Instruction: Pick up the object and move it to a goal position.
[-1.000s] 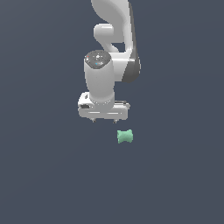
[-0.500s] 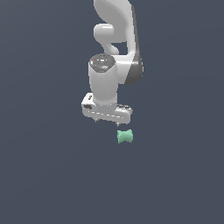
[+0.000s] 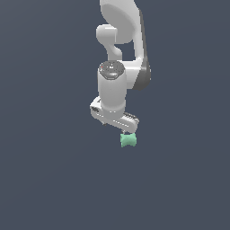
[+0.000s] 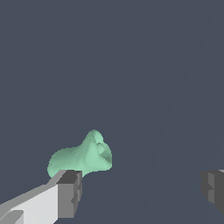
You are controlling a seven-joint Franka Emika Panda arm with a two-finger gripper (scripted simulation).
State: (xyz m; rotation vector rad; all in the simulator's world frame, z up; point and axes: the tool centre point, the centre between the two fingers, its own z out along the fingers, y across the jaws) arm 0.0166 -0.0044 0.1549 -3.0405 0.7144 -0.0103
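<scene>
The object [image 3: 129, 140] is a small mint-green spool-shaped lump with a pinched middle, lying on the dark grey floor. My white gripper [image 3: 117, 128] hangs just above it, on its exterior-view left, with one end of the hand over the lump. In the wrist view the object [image 4: 83, 155] lies right next to one dark fingertip [image 4: 70, 192], not centred between the two. The other fingertip [image 4: 214, 189] is far off. The gripper [image 4: 142, 190] is wide open and holds nothing.
The floor [image 3: 49, 179] is a plain dark grey surface all around. The white arm [image 3: 121, 40] rises behind the gripper. Nothing else shows.
The gripper has come down and moved toward the exterior view's right, turning at the wrist, so its end now stands over the object. The object has not moved.
</scene>
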